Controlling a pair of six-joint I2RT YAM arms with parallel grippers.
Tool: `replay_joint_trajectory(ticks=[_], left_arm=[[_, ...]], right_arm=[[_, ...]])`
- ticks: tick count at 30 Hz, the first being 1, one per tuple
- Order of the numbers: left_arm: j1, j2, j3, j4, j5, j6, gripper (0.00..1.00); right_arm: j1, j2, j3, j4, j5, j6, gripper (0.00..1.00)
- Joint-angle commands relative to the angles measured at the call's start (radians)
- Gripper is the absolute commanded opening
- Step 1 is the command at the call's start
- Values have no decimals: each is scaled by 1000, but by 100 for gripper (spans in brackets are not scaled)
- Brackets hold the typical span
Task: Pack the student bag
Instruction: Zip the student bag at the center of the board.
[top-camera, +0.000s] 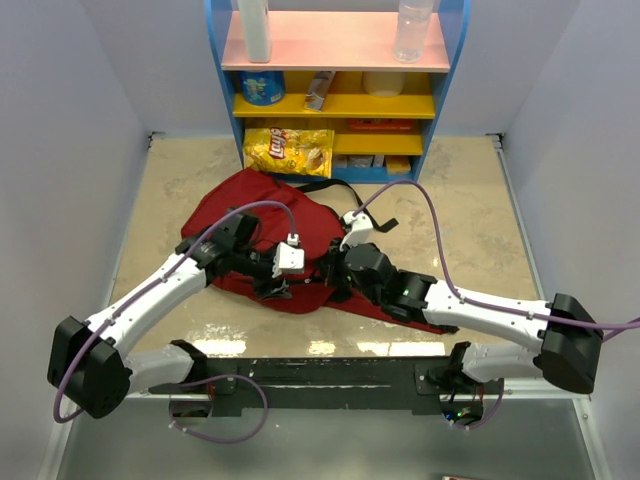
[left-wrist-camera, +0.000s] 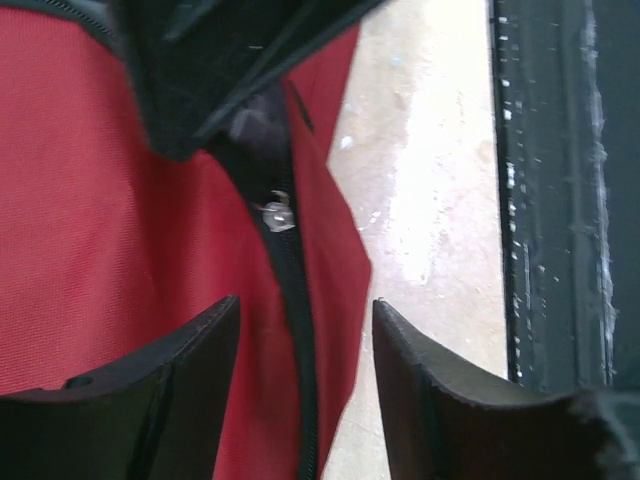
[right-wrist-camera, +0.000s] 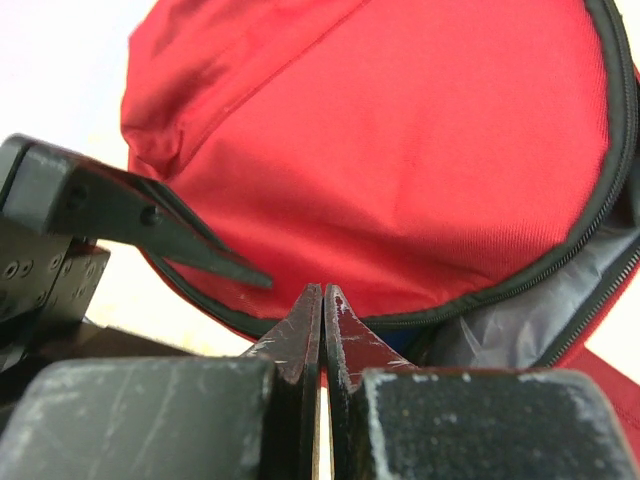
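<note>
- Bag (top-camera: 240, 190): lies flat mid-bench (top-camera: 470, 230), with both arms over its near edge.
- Left hand (left-wrist-camera: 305, 312): fingers apart and gripping nothing. They straddle the zip (left-wrist-camera: 296, 350), which runs lengthwise between them.
- Slider (left-wrist-camera: 276, 213): sits on the zip just ahead of the left fingertips, in line with that hand. The left hand is the nearer one.
- Right hand (right-wrist-camera: 322, 300): fingers pressed together at the flap's zip edge. Whether fabric is nipped cannot be told.
- Grey lining (right-wrist-camera: 530, 320): shows beside the right hand, so the opening is judged not closed.

left hand (left-wrist-camera: 306, 305) spread apart; right hand (right-wrist-camera: 322, 292) closed tight.
</note>
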Motion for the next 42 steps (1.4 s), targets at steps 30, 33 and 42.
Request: replay_joint_trajectory(ticks=[30, 33, 42], left_arm=[[-103, -117, -29, -231, -119, 98, 0], [-103, -120, -15, -344, -96, 197, 0], [-104, -209, 4, -642, -148, 451, 0]], right_arm=[[-56, -111, 0, -194, 226, -38, 0], [-89, -93, 14, -187, 211, -66, 0], [-212, 45, 72, -107, 154, -156, 0]])
